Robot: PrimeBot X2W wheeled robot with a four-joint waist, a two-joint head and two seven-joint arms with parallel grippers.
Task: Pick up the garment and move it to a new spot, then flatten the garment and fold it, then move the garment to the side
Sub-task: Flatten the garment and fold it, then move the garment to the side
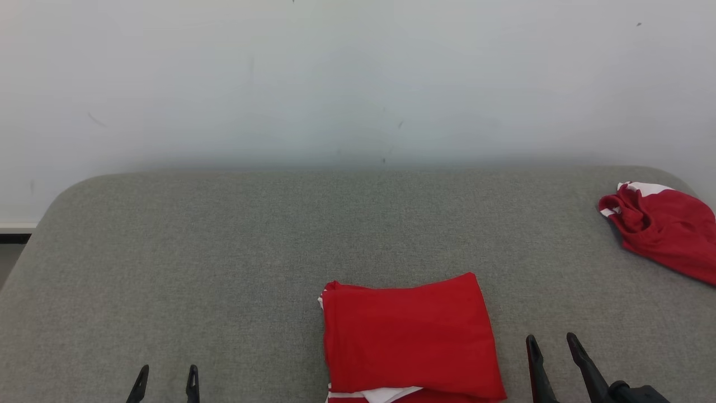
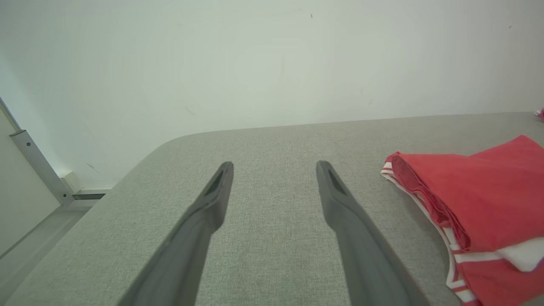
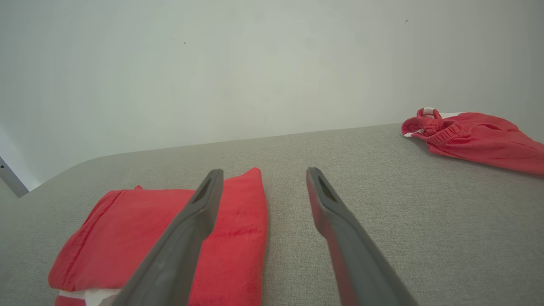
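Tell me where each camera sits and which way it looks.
Head view: on the head, facing forward and down at the grey surface; left gripper and right gripper below.
Left wrist view: on the left wrist, looking along its open fingers; folded red garment at right.
Right wrist view: right wrist, along its open fingers; crumpled red garment far right.
All share the folded red garment.

Folded red garment, perhaps shorts, front-centre
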